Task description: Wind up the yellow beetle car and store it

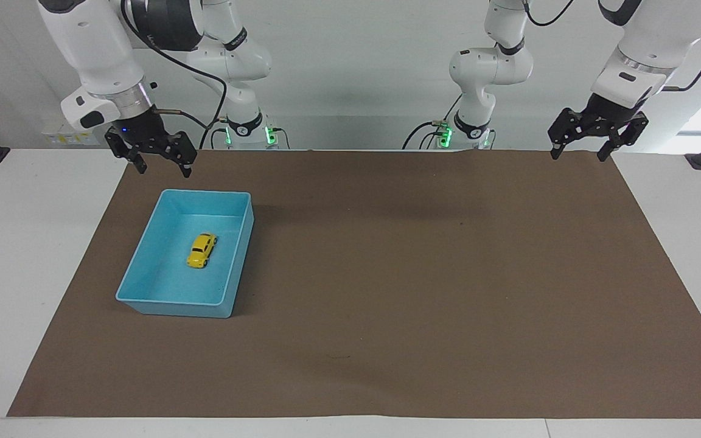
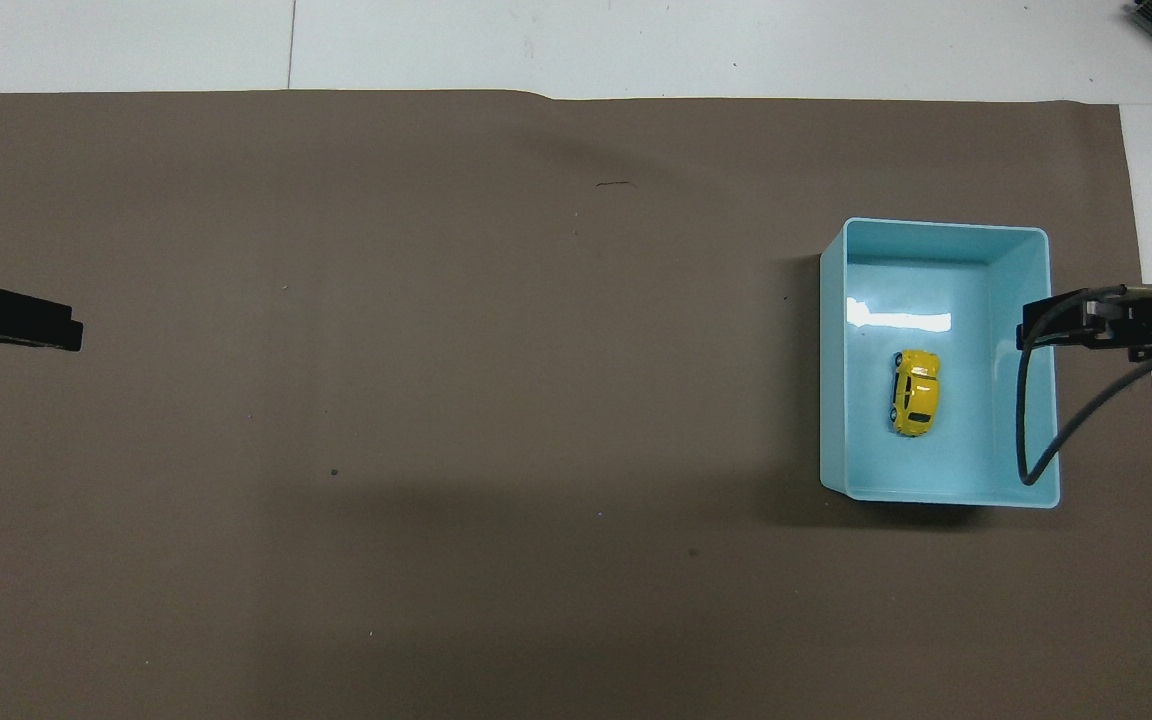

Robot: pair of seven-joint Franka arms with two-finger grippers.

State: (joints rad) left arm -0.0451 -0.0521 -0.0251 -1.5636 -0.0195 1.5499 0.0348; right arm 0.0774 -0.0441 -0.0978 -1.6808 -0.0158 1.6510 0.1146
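tabletop scene with two white robot arms standing along one edge of a white table point(image 1: 34, 243), most of which is covered by a large brown mat point(image 1: 423, 292). toward the right arm's end of the table a light blue tray point(image 1: 143, 267) sits on the mat, rectangular and open-topped, with its long sides running away from the robots. yellow beetle car point(image 1: 201, 250) rests on its wheels on the tray floor, about in the middle of the tray, touching none of the walls; it lies roughly lengthwise along the tray, and nothing is touching it. the right gripper point(image 1: 160, 168) hangs in the air over the tray's end of the mat, above the level of the rim and not in contact with tray or car; its two black fingers stand apart with nothing between them. in the overhead view part of the right arm's hand, with a looping black cable point(image 2: 1036, 420), shows at the tray's outer wall. the left gripper point(image 1: 577, 154) waits in the air over the mat at the left arm's end of the table, well apart from the tray, its fingers also spread and empty. green lights glow at both arm bases.
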